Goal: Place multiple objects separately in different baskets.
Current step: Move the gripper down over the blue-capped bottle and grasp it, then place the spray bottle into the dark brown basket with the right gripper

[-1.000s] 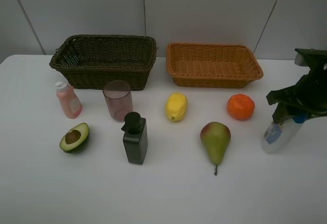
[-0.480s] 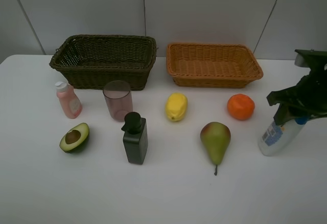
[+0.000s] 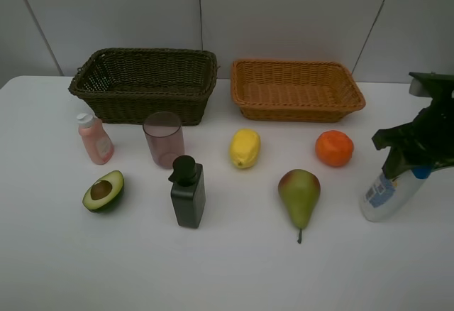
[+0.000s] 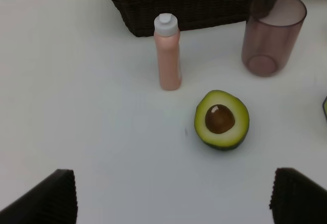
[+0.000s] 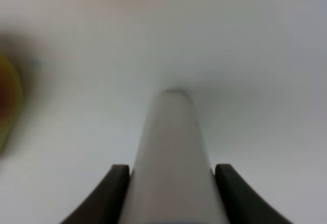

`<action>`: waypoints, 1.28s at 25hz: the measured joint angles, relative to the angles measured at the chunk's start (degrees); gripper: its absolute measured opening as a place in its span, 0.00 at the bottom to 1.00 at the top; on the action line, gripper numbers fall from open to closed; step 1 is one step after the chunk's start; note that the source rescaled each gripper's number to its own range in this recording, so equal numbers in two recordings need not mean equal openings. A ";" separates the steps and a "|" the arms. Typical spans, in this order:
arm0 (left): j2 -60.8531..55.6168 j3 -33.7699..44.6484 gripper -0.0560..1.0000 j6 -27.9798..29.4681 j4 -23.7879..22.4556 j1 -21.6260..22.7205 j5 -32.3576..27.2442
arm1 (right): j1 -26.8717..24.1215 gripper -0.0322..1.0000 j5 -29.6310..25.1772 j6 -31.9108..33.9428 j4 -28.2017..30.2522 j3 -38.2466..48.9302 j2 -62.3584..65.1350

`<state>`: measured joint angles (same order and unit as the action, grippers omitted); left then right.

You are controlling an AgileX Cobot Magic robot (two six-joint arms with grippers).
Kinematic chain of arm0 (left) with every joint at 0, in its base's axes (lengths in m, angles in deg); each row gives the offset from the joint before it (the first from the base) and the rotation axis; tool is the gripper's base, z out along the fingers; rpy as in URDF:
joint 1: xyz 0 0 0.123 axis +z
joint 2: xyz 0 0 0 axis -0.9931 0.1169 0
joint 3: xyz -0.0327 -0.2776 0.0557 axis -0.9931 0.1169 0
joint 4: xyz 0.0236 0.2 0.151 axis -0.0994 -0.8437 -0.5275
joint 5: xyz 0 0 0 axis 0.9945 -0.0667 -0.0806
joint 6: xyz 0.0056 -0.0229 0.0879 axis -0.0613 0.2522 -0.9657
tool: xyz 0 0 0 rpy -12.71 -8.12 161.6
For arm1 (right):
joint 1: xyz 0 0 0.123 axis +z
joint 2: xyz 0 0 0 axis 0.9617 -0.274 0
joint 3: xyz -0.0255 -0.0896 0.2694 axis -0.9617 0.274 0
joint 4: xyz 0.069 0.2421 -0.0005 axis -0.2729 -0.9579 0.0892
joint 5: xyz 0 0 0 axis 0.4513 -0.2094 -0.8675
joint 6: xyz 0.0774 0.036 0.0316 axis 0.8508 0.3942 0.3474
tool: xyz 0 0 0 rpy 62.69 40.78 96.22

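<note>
You have a white table (image 3: 227, 275) in front of you. At its far edge two wicker baskets stand side by side: the deeper dark brown-green basket (image 3: 142, 106) on the left and the shallower orange-tan basket (image 3: 298, 114) on the right. Neither holds anything you can see.

At the right edge of the high view, your right gripper (image 3: 410, 156) is clamped on the white bottle with blue cap (image 3: 386, 196). It grips near the cap end, and the bottle leans with its base down toward the table. You cannot tell whether the base touches the surface.

Your left gripper (image 4: 171, 203) stands wide apart with nothing between its fingers. It hangs over bare table on the near side of the avocado half (image 4: 222, 119).

The black pump bottle (image 3: 188, 194) stands upright near the middle. The green-red pear (image 3: 299, 196) lies to its right, stem toward you. The translucent pinkish cup (image 3: 164, 139) stands upright just before the dark basket, with the pink bottle (image 3: 95, 139) to its left. The lemon (image 3: 245, 148) and the orange (image 3: 334, 148) sit before the orange-tan basket, apart from each other. The avocado half lies cut side up, in front of the pink bottle.
</note>
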<state>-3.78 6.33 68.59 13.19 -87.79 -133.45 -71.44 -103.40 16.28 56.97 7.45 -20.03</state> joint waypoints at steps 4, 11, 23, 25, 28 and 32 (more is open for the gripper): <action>0.00 0.00 1.00 0.00 0.00 0.00 0.00 | 0.00 0.03 -7.51 0.00 0.00 -3.54 0.00; 0.00 0.00 1.00 0.00 0.00 0.00 0.00 | 0.11 0.03 -16.23 -1.10 0.05 -10.34 0.00; 0.00 0.00 1.00 0.00 0.00 0.00 0.00 | 8.69 0.03 -20.70 -1.53 0.21 -22.83 -0.01; 0.00 0.00 1.00 0.00 0.00 0.00 0.00 | 10.31 0.03 -20.80 -1.53 0.21 -25.22 -0.01; 0.00 0.00 1.00 0.00 0.00 0.00 0.00 | 12.77 0.03 -20.87 -1.53 0.21 -28.74 -0.26; 0.00 0.00 1.00 0.00 0.00 0.00 0.00 | 16.38 0.03 -21.68 -1.53 0.21 -34.04 -2.84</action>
<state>-3.78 6.33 68.59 13.19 -87.79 -133.45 -55.05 -125.08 14.75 57.19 -26.58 -22.87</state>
